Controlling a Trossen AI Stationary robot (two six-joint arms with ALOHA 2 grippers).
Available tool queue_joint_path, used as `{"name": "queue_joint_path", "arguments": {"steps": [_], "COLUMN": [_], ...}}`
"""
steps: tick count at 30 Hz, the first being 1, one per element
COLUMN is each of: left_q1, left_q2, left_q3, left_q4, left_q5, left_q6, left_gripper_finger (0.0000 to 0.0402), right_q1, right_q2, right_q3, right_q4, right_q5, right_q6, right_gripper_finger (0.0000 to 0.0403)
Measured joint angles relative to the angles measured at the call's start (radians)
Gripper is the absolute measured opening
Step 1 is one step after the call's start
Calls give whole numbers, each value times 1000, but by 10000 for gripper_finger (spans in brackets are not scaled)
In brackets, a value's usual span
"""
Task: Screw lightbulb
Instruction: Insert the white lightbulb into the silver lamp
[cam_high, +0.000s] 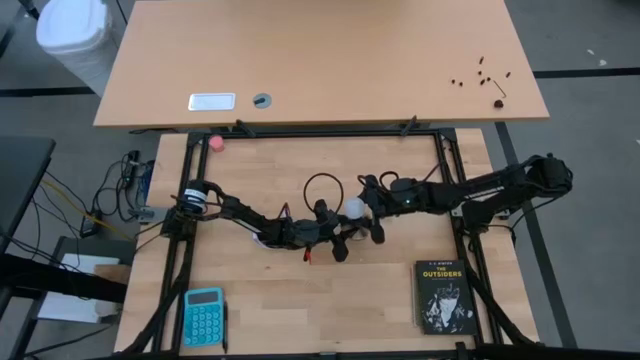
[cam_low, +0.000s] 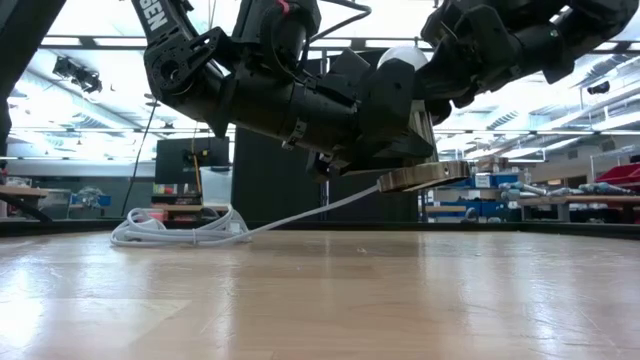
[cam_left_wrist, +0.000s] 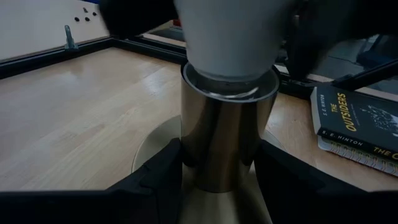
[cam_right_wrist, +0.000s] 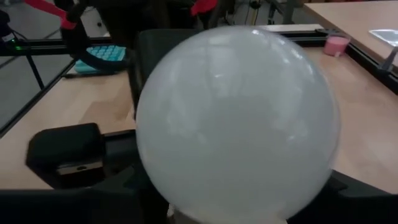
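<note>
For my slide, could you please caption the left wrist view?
Left gripper clamps the metallic socket while the white lightbulb sits in its mouth, book beyond.

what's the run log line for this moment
left gripper: shut on socket, held off table | right gripper: at lightbulb | lightbulb: base seated in socket | cord: trailing on table

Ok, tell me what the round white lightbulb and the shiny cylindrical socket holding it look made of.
Round white lightbulb: frosted glass or plastic, cannot tell which; glossy, milky, softly diffusing light.
Shiny cylindrical socket: polished brass-toned metal, likely; mirror-like streaks and a bright rim.
</note>
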Motion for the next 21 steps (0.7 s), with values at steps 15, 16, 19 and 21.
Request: {"name": "queue_joint_path", "arguments": {"steps": [15, 16, 19, 21], "left_q1": [0, 0, 0, 0], "left_q2": [0, 0, 0, 0], "left_q3": [0, 0, 0, 0], "left_q4": [-1, -1, -1, -1], "left_q5": [0, 0, 14, 15], "left_q6": [0, 0, 0, 0], "left_gripper_finger": [188, 188, 188, 188], "right_q1": [6, 6, 5, 6], "right_q2": [0, 0, 0, 0], "right_q3": [0, 0, 0, 0], "right_q4": [-26, -24, -11, 4], "right_q5": [-16, -17, -16, -16], "right_q6": [-7, -7, -14, -30], "right_gripper_finger": [254, 256, 262, 268]}}
